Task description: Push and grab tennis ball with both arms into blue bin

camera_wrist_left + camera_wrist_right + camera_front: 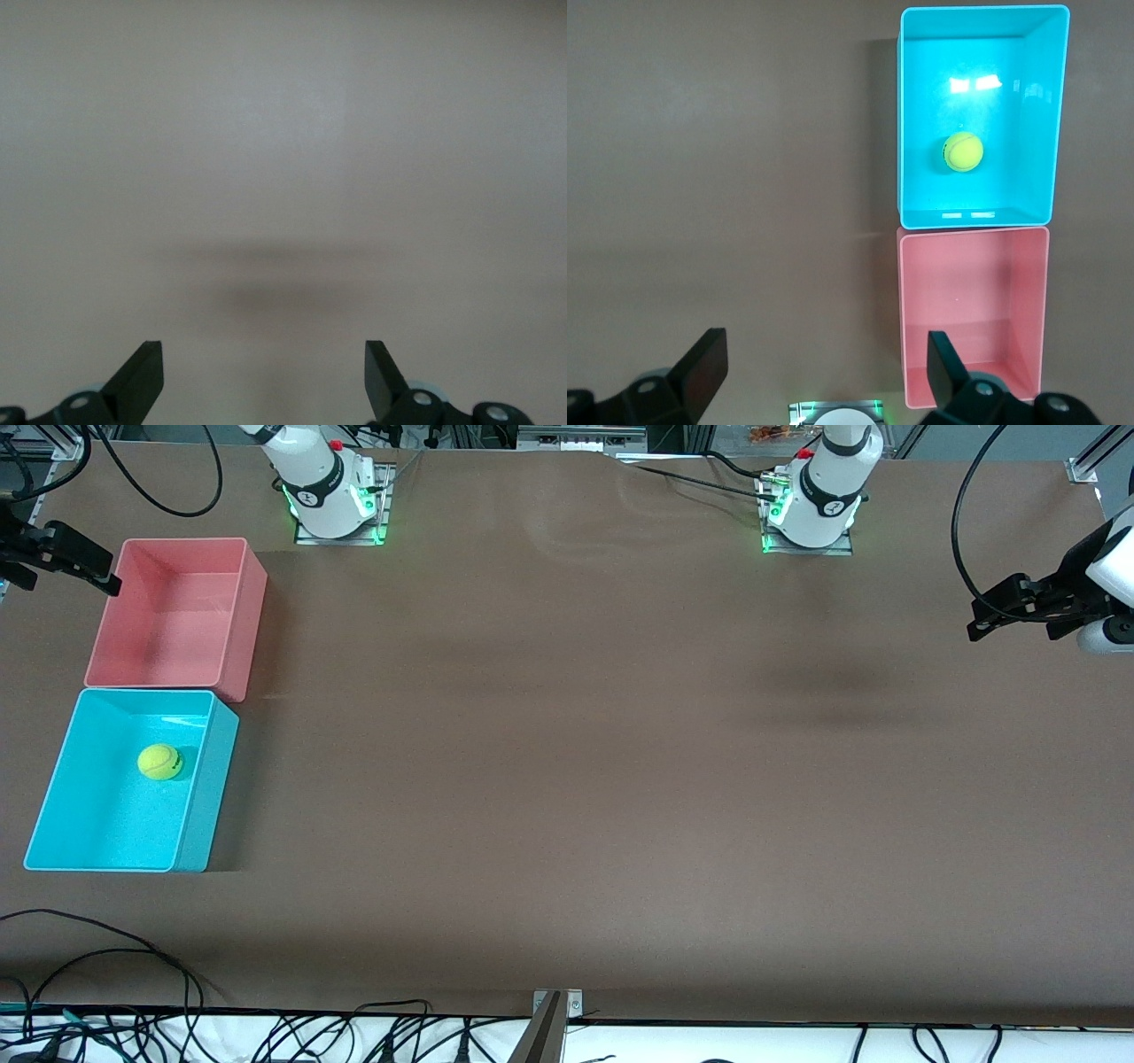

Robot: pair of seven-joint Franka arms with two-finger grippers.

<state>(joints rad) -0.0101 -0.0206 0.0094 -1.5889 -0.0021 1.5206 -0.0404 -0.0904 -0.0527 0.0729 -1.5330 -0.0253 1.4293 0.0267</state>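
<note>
Task looks done: tennis ball (159, 762) sits inside the blue bin (51, 779), nearer the front camera than the pink bin (252, 615). Right gripper (62, 558) hangs by the pink bin, jaws wide, empty. Left gripper (1019, 607) over the table's left-arm end, wide, empty.

light: bright, even, from overhead
shadows: soft dark smudge on tabletop (567, 779) toward left arm's end; same in left wrist view
glare: white spots on blue bin (917, 115) floor
focus: left wrist view hazy, washed out
</note>
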